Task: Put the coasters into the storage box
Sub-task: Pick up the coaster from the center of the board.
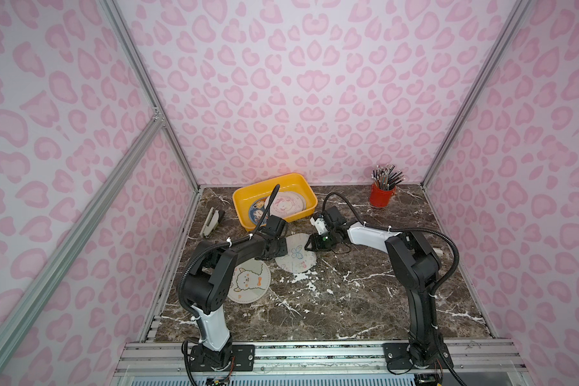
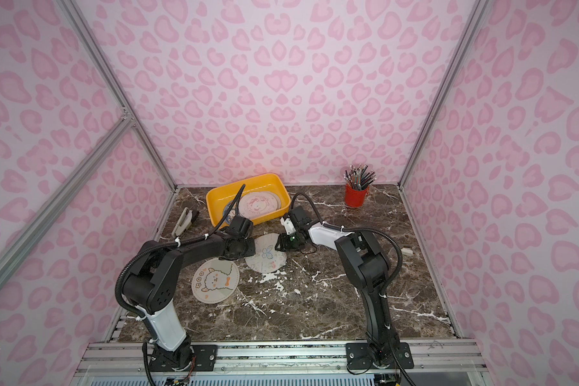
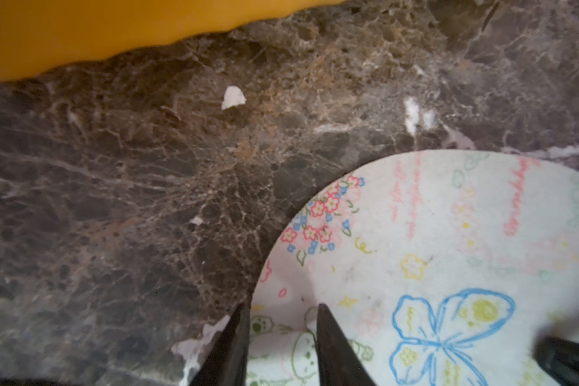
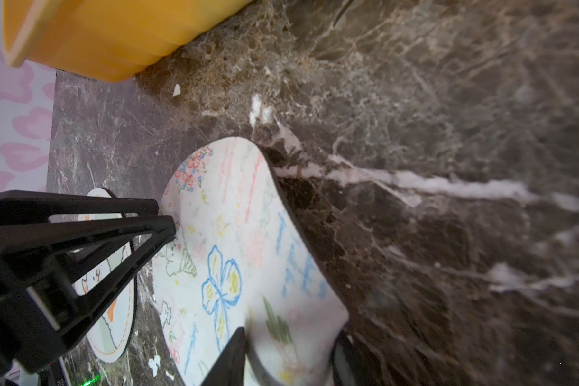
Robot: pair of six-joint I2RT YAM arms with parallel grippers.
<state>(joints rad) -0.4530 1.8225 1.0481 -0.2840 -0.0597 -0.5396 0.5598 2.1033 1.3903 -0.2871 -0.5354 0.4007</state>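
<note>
A white butterfly coaster point(image 1: 296, 257) point(image 2: 266, 255) lies just in front of the yellow storage box point(image 1: 271, 178) point(image 2: 244, 180). My left gripper point(image 1: 284, 250) point(image 3: 283, 307) is part shut. One of its fingertips is at the coaster's rim and the other on its face. My right gripper point(image 1: 306, 247) point(image 4: 290, 334) is closing on the opposite rim, which bows up off the table between its jaws. An alpaca coaster point(image 1: 249, 280) point(image 4: 111, 300) lies flat beside my left arm. In the box lie a pink coaster point(image 1: 286, 204) and a blue one point(image 1: 258, 209).
A red cup of pencils point(image 1: 381, 195) stands at the back right. A grey stapler point(image 1: 211, 222) lies by the left wall. A small pale block point(image 2: 406, 250) sits near the right wall. Pink patterned walls close in three sides of the marble table point(image 1: 348, 300).
</note>
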